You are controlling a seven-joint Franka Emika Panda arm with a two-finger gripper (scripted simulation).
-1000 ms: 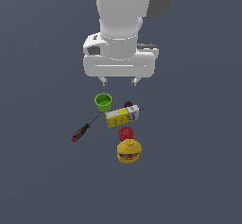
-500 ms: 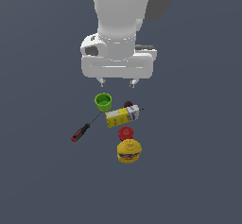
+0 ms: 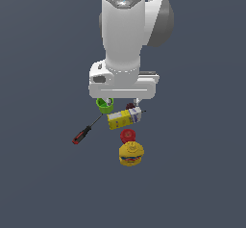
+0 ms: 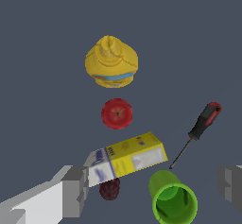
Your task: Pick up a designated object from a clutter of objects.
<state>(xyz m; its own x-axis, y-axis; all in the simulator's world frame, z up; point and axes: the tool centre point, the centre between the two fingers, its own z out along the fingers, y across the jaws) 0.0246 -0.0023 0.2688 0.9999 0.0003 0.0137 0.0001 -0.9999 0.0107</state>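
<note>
The white arm (image 3: 124, 39) stands upright over the clutter in the exterior view, and its wrist block hides the far edge of the group. The hand (image 4: 153, 190) hangs above the green cup and the carton. In the wrist view its two grey fingers (image 4: 75, 191) stand wide apart, one at each side of the picture, and nothing is held between them.

The dark grey bench (image 3: 43, 183) carries all six objects.

The yellow-white carton (image 4: 126, 158) lies on its side. It sits between the apple and the plum, with a visible gap to the apple.

The yellow mustard bottle (image 4: 111, 61) stands at the end of the group farthest from the hand.

The green cup (image 4: 172, 201) stands upright with its mouth open, just beside the carton's yellow end.

The red-handled screwdriver (image 4: 197, 133) lies flat. Its tip points toward the cup and its handle points away from the group.

The red apple (image 4: 116, 113) rests on the bench between the mustard bottle and the carton, apart from both. No part of the hand touches it.

The dark plum (image 4: 109, 189) sits against the carton's white end, near one finger.
</note>
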